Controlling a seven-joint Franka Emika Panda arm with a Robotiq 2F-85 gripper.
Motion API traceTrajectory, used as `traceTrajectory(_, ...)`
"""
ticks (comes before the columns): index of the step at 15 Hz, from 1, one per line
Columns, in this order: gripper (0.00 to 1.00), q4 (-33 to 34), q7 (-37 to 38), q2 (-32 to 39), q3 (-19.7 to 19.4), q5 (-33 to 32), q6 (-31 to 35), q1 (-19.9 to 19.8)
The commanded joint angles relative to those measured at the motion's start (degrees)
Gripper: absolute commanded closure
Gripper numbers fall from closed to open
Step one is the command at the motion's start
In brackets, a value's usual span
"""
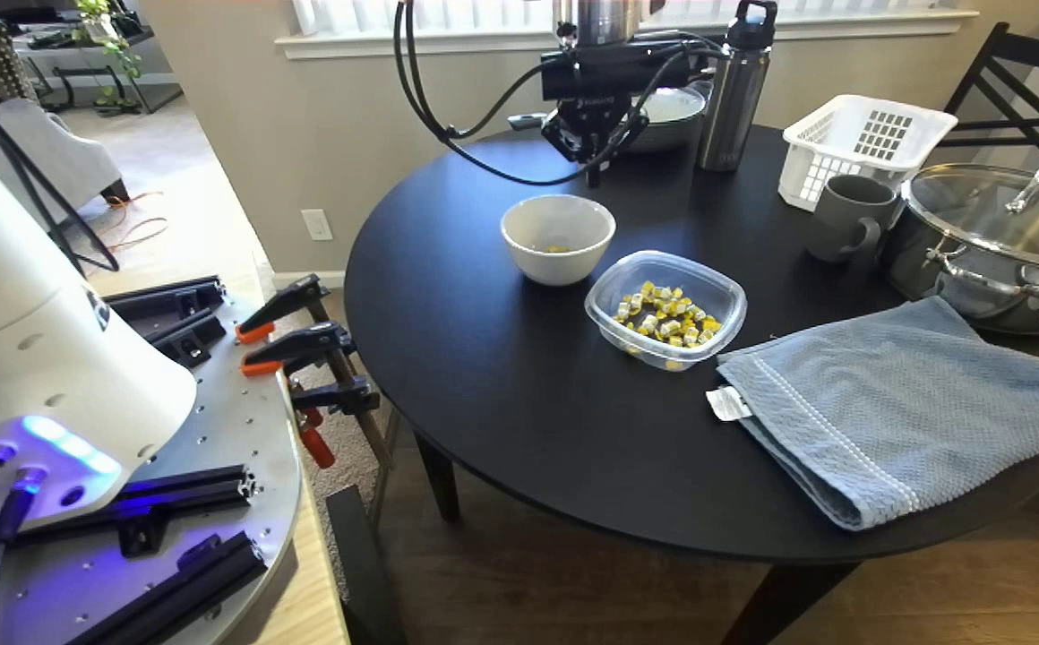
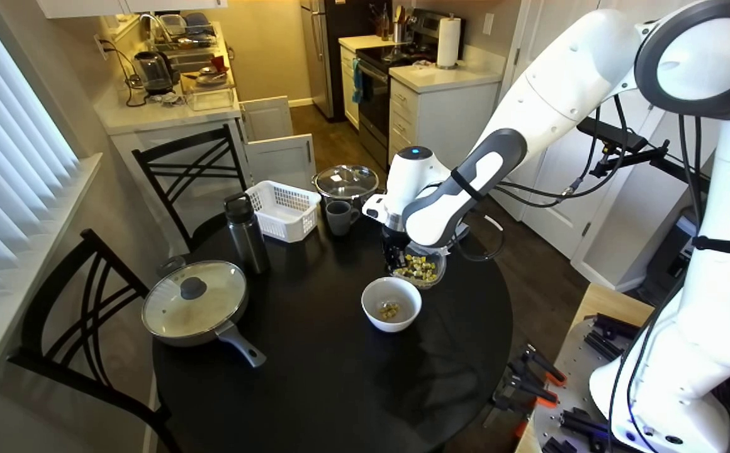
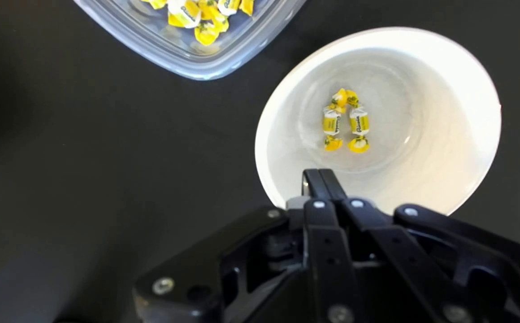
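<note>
Wrist view: end effector (image 3: 318, 173) squeezed together, empty, near the bowl (image 3: 444, 130) holding two candies (image 3: 359, 122); likely pre-grab, next calling for opening.

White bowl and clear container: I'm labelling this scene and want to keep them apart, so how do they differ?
The white bowl is opaque, while the clear container is see-through. The white bowl has a round rim; the clear container's is squarish with rounded corners. The white bowl holds two wrapped candies, the clear container a whole candy pile. Both stand uncovered on the black table.
</note>
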Motion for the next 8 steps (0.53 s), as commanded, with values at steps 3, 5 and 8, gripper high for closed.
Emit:
traceTrajectory(3, 1.0, 0.7, -0.8, 3.5, -4.1, -0.6, 0.3, 4.7)
traceTrajectory(5, 1.0, 0.9, -0.4, 4.8, -5.1, -1.3, 0.2, 6.0)
traceTrajectory(8, 1.0, 1.0, 0.1, 6.1, -6.2, -2.1, 0.3, 7.5)
